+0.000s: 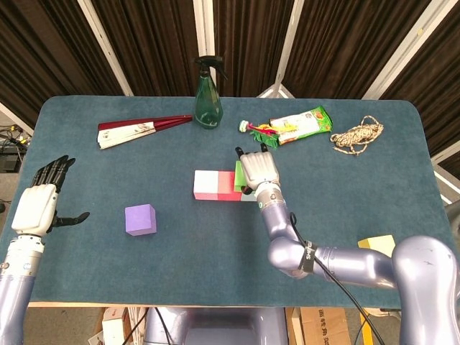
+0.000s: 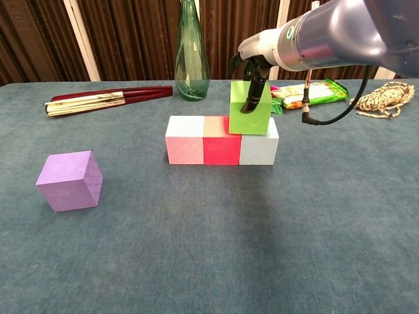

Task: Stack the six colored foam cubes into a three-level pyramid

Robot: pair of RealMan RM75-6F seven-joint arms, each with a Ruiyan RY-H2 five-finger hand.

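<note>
Chest view: right hand (image 2: pixel 256 62) fingers (image 2: pixel 249 101) grasp matte green foam cube (image 2: pixel 251 118), frame centre, atop the pink-red-pale cube row (image 2: pixel 221 149); head view: left hand (image 1: pixel 39 205) released, fingers spread over the felt-like counter (image 1: pixel 215 266).

From where I sit, three cubes form a row (image 2: pixel 221 140) mid-table. A fourth cube (image 2: pixel 251 116) sits on its right part. The bottle (image 2: pixel 192 55) and fan (image 2: pixel 108 100) lie behind the row, a loose cube (image 2: pixel 69 180) front-left, another (image 1: pixel 379 246) front-right.
</note>
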